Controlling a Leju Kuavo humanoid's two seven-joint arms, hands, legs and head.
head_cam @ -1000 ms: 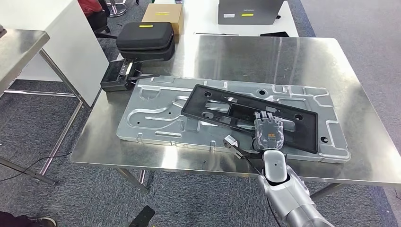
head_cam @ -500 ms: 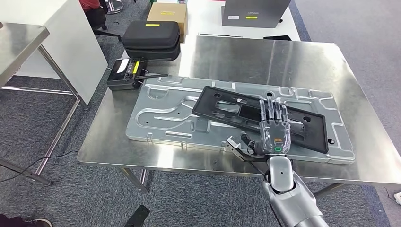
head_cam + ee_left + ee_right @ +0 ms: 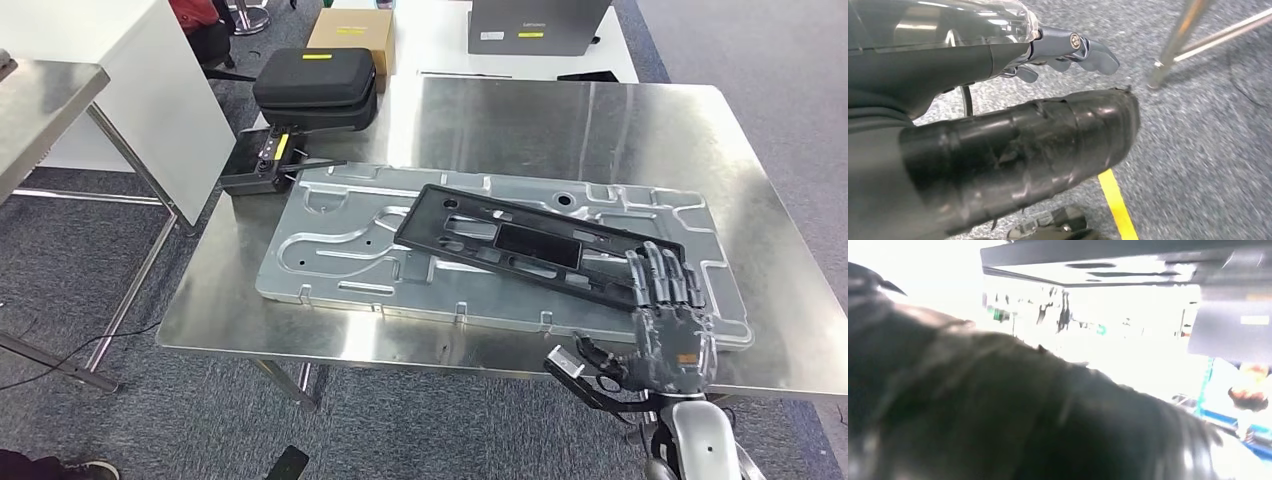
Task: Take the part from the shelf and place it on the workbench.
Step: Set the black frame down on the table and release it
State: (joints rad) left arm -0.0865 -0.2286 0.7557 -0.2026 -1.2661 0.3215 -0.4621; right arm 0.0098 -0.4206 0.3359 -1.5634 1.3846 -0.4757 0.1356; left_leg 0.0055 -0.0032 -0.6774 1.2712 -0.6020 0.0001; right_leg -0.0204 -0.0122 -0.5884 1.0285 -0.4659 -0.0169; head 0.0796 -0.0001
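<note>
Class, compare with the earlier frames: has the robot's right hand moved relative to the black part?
Yes. The right hand has pulled back off the black part, toward the workbench near edge and rightward, fingers spread.

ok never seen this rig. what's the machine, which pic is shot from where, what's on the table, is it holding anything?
It is a two-legged humanoid robot with silver arms and many-fingered hands. The wide picture comes from a camera high on its body, looking down at a steel workbench. The other two come from cameras at its wrists.

On the bench lies a large stamped metal panel, with the black frame-shaped part resting flat on top of it. A black zip case and a small black device sit near the far left corner.

The right hand is at the near edge, fingers spread, holding nothing. The left hand hangs over the carpet, also holding nothing.
</note>
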